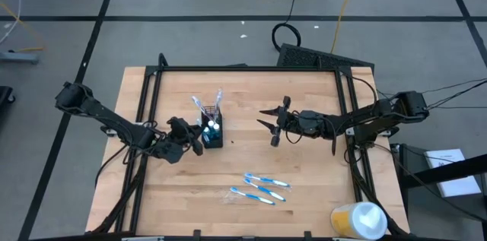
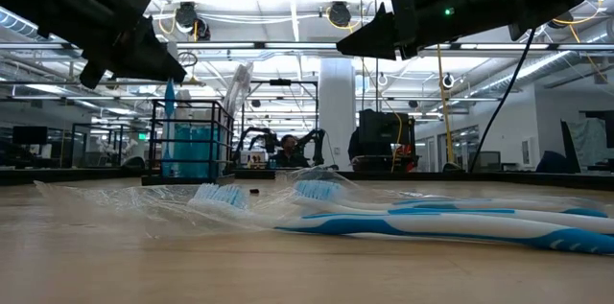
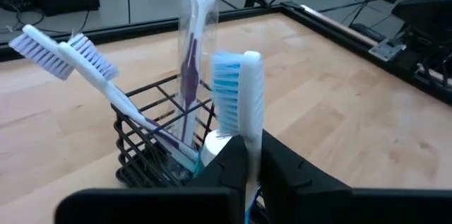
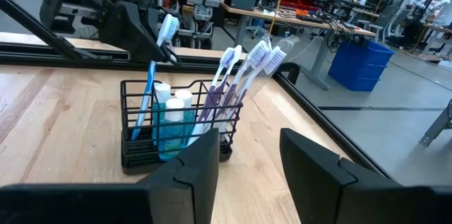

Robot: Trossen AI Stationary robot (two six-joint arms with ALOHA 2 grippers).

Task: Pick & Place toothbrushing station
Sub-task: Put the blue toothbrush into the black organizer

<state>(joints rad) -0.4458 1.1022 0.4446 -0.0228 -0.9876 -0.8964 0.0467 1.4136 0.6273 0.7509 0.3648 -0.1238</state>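
The wooden table (image 1: 304, 157) is carrying everything. The black mesh holder (image 4: 176, 136) is sitting mid-table, left of centre. The left gripper (image 3: 252, 155) is pinching a blue-and-white toothbrush (image 3: 240, 100) upright over it, while the right gripper (image 1: 270, 125) is hanging nearby, fingers spread, holding nothing. Three loose toothbrushes (image 1: 261, 188) are lying nearer the front edge.

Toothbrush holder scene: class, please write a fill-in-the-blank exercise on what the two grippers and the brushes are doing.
1. The left gripper is shut on a blue-and-white ____.
2. That brush stands head-up in the black mesh holder, beside small ____.
3. The right gripper hovers with its fingers ____.
4. On the table lie ____ more toothbrushes.

Missing words: toothbrush; tubes; open; three
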